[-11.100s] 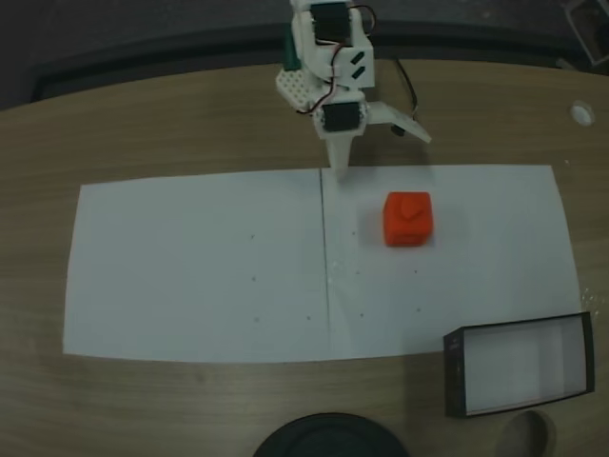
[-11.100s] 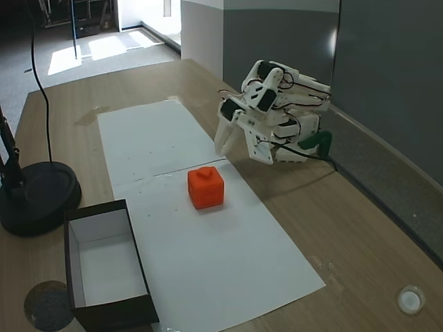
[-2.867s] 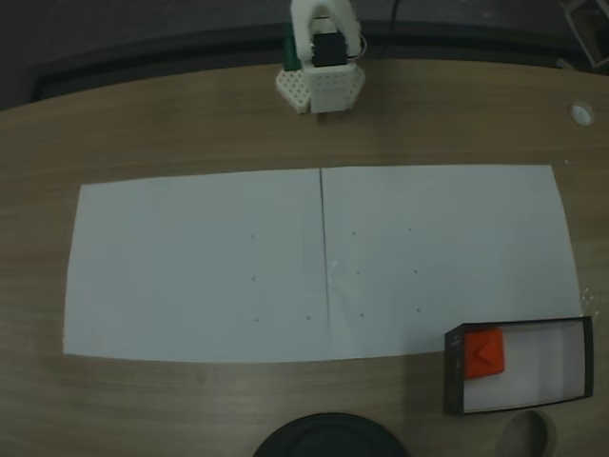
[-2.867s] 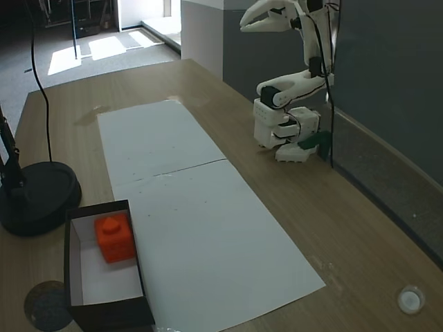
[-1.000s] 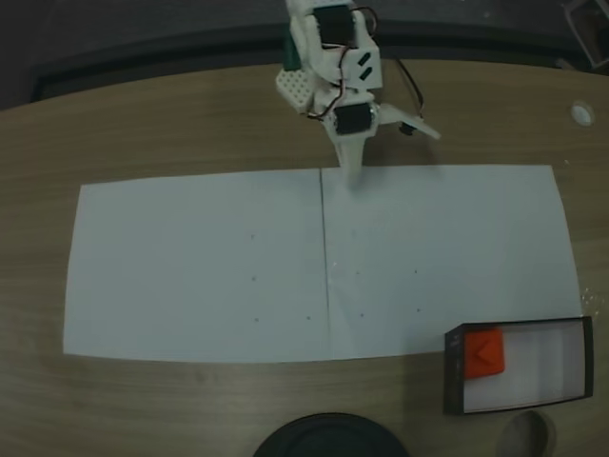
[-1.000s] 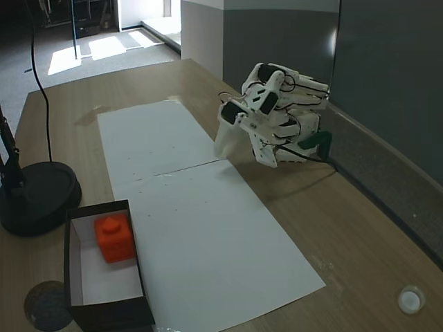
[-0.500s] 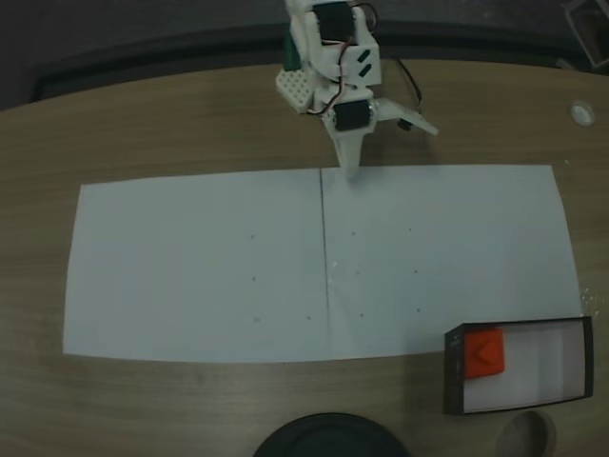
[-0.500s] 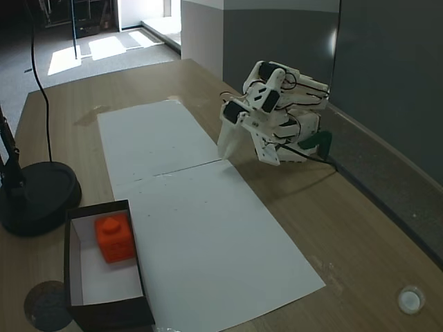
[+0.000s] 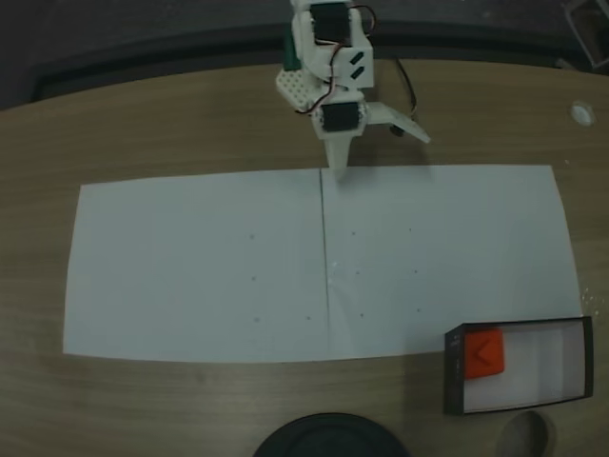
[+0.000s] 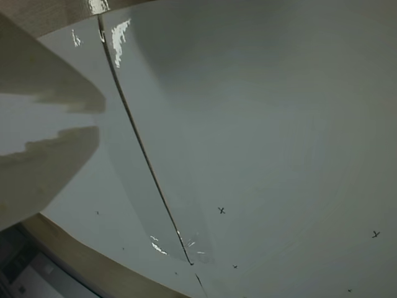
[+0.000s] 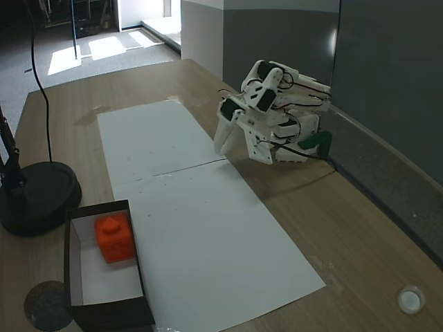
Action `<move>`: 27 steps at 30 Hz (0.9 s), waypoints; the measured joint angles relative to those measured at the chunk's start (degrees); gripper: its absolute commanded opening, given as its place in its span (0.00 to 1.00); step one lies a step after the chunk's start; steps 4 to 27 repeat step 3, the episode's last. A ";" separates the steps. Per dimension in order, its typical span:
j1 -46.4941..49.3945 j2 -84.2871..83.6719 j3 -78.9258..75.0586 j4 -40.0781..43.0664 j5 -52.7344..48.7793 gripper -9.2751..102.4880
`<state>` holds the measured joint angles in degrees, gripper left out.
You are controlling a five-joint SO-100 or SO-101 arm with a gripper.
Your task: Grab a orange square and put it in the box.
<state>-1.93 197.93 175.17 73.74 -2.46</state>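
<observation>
I see the orange square sitting inside the box, at its left end in a fixed view. My gripper is folded back near the arm's base, well apart from the box – jaws nearly together, holding nothing. The paper carries small pen crosses – no readable writing.
</observation>
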 measured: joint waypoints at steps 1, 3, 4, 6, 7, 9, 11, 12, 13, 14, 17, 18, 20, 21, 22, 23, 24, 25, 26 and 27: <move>0.00 0.00 0.00 0.00 0.00 0.08; 0.00 0.00 0.00 0.00 0.00 0.08; 0.00 0.00 0.00 0.00 0.00 0.08; 0.00 0.00 0.00 0.00 0.00 0.08; 0.00 0.00 0.00 0.00 0.00 0.08; 0.00 0.00 0.00 0.00 0.00 0.08; 0.00 0.00 0.00 0.00 0.00 0.08; 0.00 0.00 0.00 0.00 0.00 0.08; 0.00 0.00 0.00 0.00 0.00 0.08; 0.00 0.00 0.00 0.00 0.00 0.08; 0.00 0.00 0.00 0.00 0.00 0.08; 0.00 0.00 0.00 0.00 0.00 0.08; 0.00 0.00 0.00 0.00 0.00 0.08; 0.00 0.00 0.00 0.00 0.00 0.08; 0.00 0.00 0.00 0.00 0.00 0.08; 0.00 0.00 0.00 0.00 0.00 0.08; 0.00 0.00 0.00 0.00 0.00 0.08; 0.00 0.00 0.00 0.00 0.00 0.08; 0.00 0.00 0.00 0.00 0.00 0.08; 0.00 0.00 0.00 0.00 0.00 0.08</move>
